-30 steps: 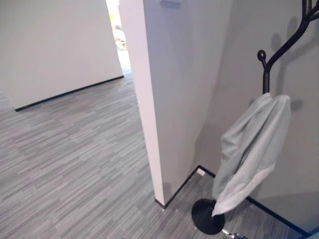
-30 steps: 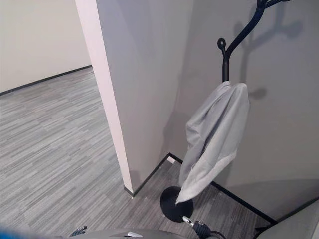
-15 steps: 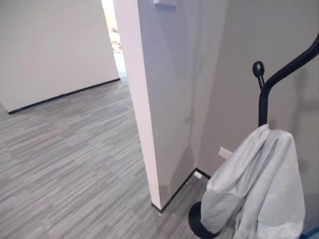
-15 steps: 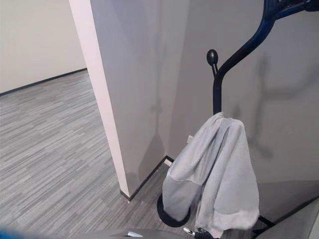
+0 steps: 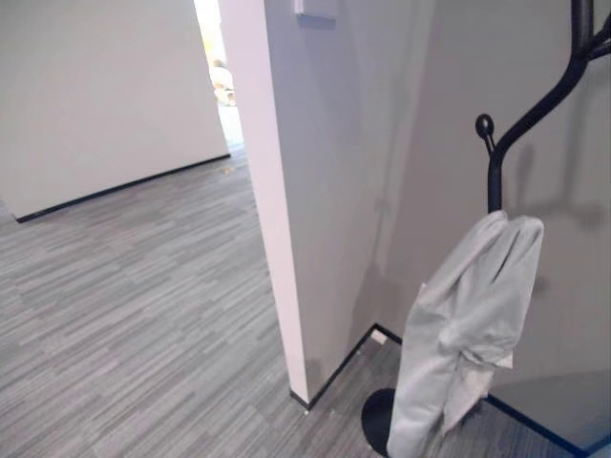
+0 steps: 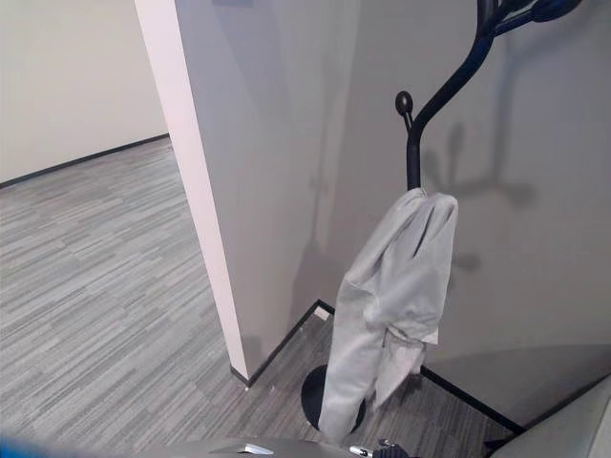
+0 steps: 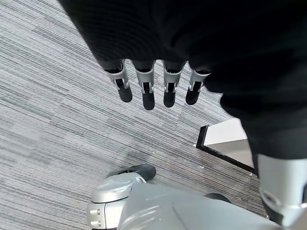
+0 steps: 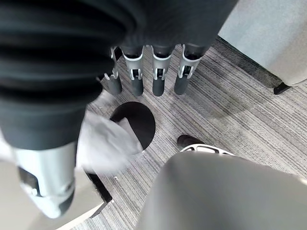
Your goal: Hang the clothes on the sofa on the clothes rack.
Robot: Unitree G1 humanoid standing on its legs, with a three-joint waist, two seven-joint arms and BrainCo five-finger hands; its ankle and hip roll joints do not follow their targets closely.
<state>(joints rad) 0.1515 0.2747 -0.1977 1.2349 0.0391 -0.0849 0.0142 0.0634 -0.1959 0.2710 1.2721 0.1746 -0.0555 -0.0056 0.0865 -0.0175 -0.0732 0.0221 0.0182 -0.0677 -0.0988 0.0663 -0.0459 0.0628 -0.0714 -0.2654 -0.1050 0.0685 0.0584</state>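
Observation:
A light grey garment (image 5: 468,320) hangs draped over a low hook of the black clothes rack (image 5: 494,172), reaching down almost to the rack's round base (image 6: 312,398). Neither hand touches it. In the left wrist view my left hand (image 7: 147,93) hangs over the carpet with straight fingers and holds nothing. In the right wrist view my right hand (image 8: 158,81) is open too, its fingers pointing down above the rack's base (image 8: 139,122) and the garment's lower end (image 8: 103,143).
A white wall corner (image 5: 282,210) juts out just left of the rack, with a passage and striped grey carpet (image 5: 124,315) beyond it. A grey sofa (image 8: 268,33) stands on my right; its edge (image 6: 578,425) sits in the lower right.
The garment has swung back from a wide, bunched spread to hang narrow and straight from its hook. The camera has shifted a little. Both hands stay down.

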